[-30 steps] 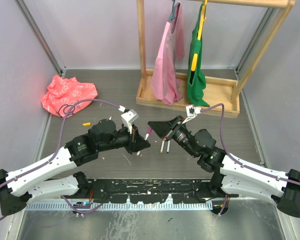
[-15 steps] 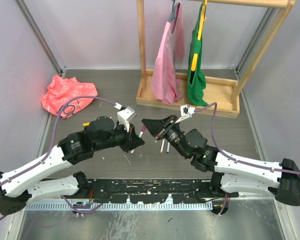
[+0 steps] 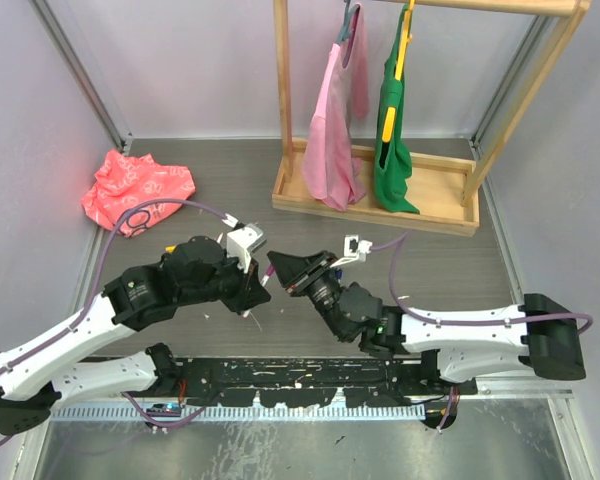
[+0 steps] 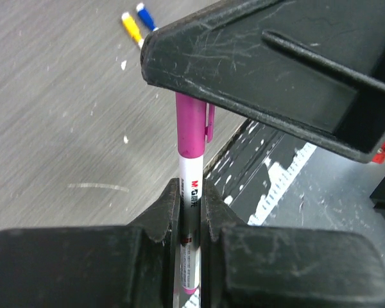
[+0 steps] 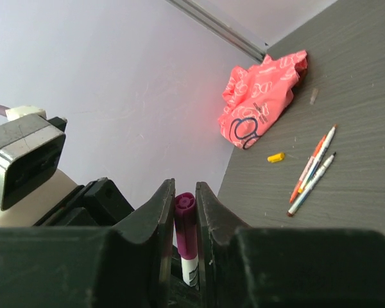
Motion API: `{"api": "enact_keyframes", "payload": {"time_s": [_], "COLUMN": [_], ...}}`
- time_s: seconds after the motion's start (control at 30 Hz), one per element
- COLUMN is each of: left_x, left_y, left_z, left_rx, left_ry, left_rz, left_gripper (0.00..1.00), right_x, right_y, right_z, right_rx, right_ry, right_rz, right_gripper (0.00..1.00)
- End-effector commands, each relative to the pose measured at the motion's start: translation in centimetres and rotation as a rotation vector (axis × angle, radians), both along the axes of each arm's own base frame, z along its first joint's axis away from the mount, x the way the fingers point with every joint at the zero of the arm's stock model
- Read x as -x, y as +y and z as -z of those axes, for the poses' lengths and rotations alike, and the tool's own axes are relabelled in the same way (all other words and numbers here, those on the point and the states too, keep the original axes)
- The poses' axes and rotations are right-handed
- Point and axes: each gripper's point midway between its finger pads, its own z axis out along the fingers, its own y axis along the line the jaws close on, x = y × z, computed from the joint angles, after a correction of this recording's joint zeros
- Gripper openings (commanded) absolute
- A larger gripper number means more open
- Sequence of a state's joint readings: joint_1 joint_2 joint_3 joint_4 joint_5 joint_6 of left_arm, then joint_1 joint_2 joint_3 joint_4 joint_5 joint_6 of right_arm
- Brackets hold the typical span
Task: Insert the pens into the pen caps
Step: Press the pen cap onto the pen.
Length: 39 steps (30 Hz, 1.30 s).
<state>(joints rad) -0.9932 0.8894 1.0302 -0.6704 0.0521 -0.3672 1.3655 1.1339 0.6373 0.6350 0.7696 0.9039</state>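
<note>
Right wrist view: pink cap (image 5: 185, 218) seen only as a narrow strip between the fingers of the right gripper (image 5: 185, 191). The pen (image 5: 191, 269) below it drops out of sight behind them. Loose pens (image 5: 313, 168) far off, too small to count surely.

Left wrist view: cap's upper end hidden by a right finger. Pen's tail held in the left gripper (image 4: 190, 189), its pink end showing above the bottom edge. Yellow piece (image 4: 131, 27) and blue piece (image 4: 145, 14): tiny, cap or pen unclear.

Overhead: pen and cap partly visible between the two grippers.
</note>
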Motion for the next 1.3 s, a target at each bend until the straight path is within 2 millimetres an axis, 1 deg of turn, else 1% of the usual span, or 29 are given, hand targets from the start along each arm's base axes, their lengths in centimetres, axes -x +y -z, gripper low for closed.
{"api": "enact_keyframes", "payload": {"time_s": [0.0, 0.13, 0.2, 0.3, 0.33, 0.4, 0.57, 0.7, 0.87, 0.97, 1.0, 1.07, 1.17, 1.27], "left_x": [-6.1, -6.3, -6.3, -6.2, -6.2, -6.1, -5.9, -5.8, -5.4, -5.2, -5.2, -5.3, -5.2, -5.3], "left_y": [-0.8, 0.0, 0.1, 0.0, -0.1, -0.5, -1.6, -1.6, -1.7, -2.0, -2.0, -2.1, -2.3, -2.4], "left_z": [-21.1, -22.0, -22.2, -22.2, -22.1, -21.6, -20.0, -18.5, -16.9, -15.7, -15.4, -14.5, -14.0, -13.4], "left_rx": [0.592, 0.625, 0.638, 0.635, 0.632, 0.629, 0.601, 0.559, 0.51, 0.481, 0.475, 0.463, 0.46, 0.448], "left_ry": [-0.471, -0.48, -0.478, -0.472, -0.469, -0.458, -0.418, -0.4, -0.382, -0.363, -0.358, -0.345, -0.334, -0.324], "left_rz": [-0.204, -0.224, -0.224, -0.21, -0.205, -0.19, -0.14, -0.134, -0.105, -0.085, -0.084, -0.086, -0.08, -0.079], "left_gripper": [0.0, 0.0, 0.0, 0.0, 0.0, 0.0, 0.0, 0.0, 0.0, 0.0, 0.0, 0.0, 0.0, 0.0], "right_x": [16.0, 17.4, 17.7, 17.5, 17.3, 16.5, 13.8, 10.8, 6.7, 5.0, 4.6, 3.9, 3.3, 2.7], "right_y": [6.7, 7.2, 7.5, 7.4, 7.3, 7.0, 6.5, 5.9, 3.8, 2.2, 1.8, 0.7, -0.9, -2.4], "right_z": [11.5, 12.5, 12.5, 12.3, 11.9, 10.6, 7.0, 3.2, -2.2, -5.1, -6.0, -7.9, -9.9, -10.9], "right_rx": [0.305, 0.318, 0.321, 0.318, 0.303, 0.277, 0.264, 0.254, 0.253, 0.256, 0.254, 0.248, 0.242, 0.251], "right_ry": [0.139, 0.159, 0.159, 0.151, 0.147, 0.123, 0.059, -0.009, -0.11, -0.172, -0.192, -0.236, -0.275, -0.3], "right_rz": [-0.638, -0.659, -0.669, -0.656, -0.646, -0.616, -0.556, -0.508, -0.395, -0.325, -0.309, -0.275, -0.222, -0.167], "right_gripper": [0.0, 0.0, 0.0, 0.0, 0.0, 0.0, 0.0, 0.01, 0.12, 0.19, 0.22, 0.33, 0.41, 0.51]}}
